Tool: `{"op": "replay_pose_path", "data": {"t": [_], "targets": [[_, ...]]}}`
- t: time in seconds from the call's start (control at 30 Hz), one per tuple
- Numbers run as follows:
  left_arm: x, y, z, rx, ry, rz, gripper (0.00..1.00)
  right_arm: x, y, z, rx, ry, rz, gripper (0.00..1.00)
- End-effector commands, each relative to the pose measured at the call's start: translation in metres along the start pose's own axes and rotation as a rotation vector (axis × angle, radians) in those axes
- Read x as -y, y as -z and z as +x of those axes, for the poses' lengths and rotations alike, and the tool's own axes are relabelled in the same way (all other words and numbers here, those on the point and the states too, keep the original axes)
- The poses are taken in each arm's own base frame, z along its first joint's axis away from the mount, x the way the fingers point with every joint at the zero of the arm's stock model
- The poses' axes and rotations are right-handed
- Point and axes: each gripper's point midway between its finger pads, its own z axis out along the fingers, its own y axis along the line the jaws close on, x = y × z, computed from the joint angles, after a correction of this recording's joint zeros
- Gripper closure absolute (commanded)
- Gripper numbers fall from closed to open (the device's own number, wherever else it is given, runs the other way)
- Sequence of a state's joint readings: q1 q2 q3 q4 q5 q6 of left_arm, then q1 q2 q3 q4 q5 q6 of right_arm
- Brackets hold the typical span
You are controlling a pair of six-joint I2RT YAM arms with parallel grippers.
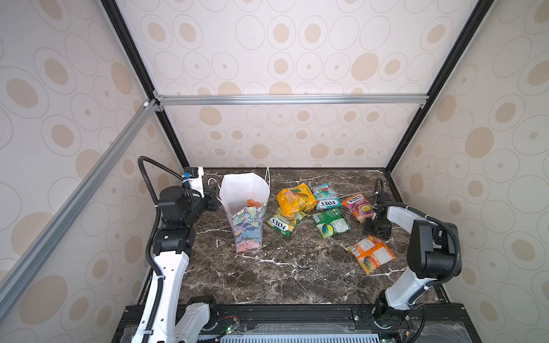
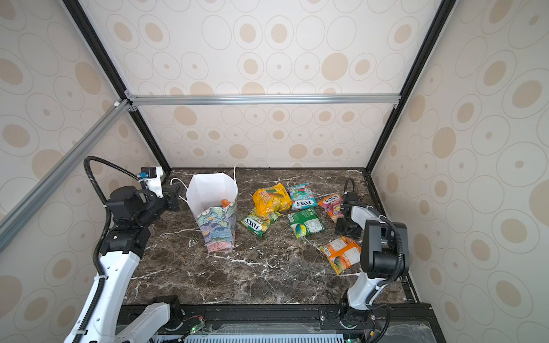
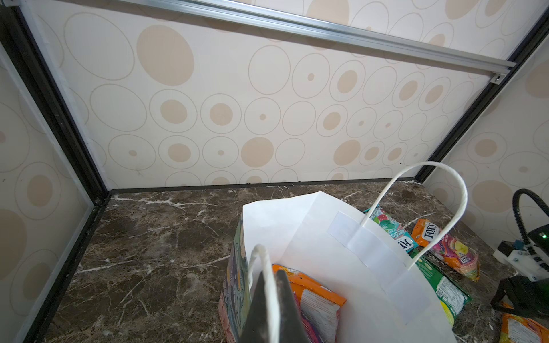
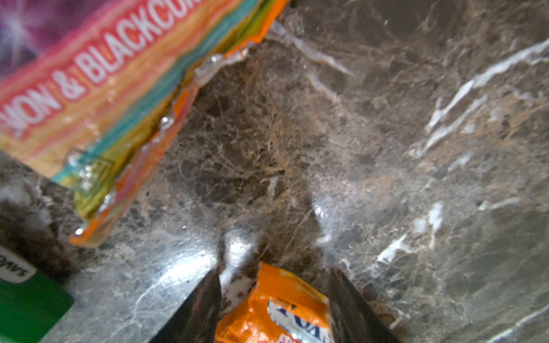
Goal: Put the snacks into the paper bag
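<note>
Marble table (image 1: 267,276), near half bare. One paper bag (image 1: 246,225) stands far left; six snacks (image 1: 295,200) lie right of it. Left gripper (image 3: 269,285) pinches its handle (image 3: 267,264); right gripper (image 4: 276,268), jaws apart, straddles an orange packet (image 4: 276,314).

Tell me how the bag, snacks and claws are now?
Paper bag, upright, mouth open.
Packet inside, already bagged.
Left claw, shut on bag handle.
Right claw, open, astride orange packet.
Orange packet, flat on table.
Yellow packet, overlapping lime packet.
Teal packet, flat.
Pink packet, flat.
Green packet, flat.
</note>
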State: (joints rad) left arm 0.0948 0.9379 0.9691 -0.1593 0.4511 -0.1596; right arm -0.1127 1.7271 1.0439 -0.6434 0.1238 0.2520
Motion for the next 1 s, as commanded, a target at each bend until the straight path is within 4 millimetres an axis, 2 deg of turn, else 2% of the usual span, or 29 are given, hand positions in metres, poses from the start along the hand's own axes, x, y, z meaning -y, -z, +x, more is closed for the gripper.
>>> {"op": "replay_pose_path", "data": {"t": [0.0,0.23,0.47,0.57,0.6,0.77,0.9,0.93,0.97], "targets": [[0.002,0.005,-0.016,0.041,-0.024,0.005,1.0,-0.002,-0.005,0.009,-0.046,0.01,-0.016,0.43],[0.002,0.004,-0.016,0.038,-0.025,0.004,1.0,-0.013,-0.014,0.012,-0.069,0.009,-0.066,0.52],[0.0,0.003,-0.015,0.036,-0.024,0.0,1.0,-0.021,-0.019,0.017,-0.08,0.001,-0.114,0.77],[0.001,0.003,-0.015,0.036,-0.024,0.002,1.0,-0.025,-0.014,0.013,-0.061,-0.005,-0.141,0.96],[0.001,0.003,-0.015,0.035,-0.024,0.002,1.0,-0.027,-0.011,0.01,-0.05,-0.01,-0.156,1.0],[0.0,0.004,-0.015,0.037,-0.026,-0.003,1.0,-0.034,0.008,0.0,-0.006,-0.028,-0.21,1.0],[0.0,0.004,-0.015,0.037,-0.027,-0.006,1.0,-0.033,0.03,-0.002,0.034,-0.041,-0.228,1.0],[0.0,0.004,-0.016,0.037,-0.028,-0.007,1.0,-0.032,0.037,-0.001,0.041,-0.046,-0.226,0.94],[0.0,0.005,-0.016,0.038,-0.028,-0.008,1.0,-0.029,0.045,0.001,0.05,-0.044,-0.211,0.81]]}}
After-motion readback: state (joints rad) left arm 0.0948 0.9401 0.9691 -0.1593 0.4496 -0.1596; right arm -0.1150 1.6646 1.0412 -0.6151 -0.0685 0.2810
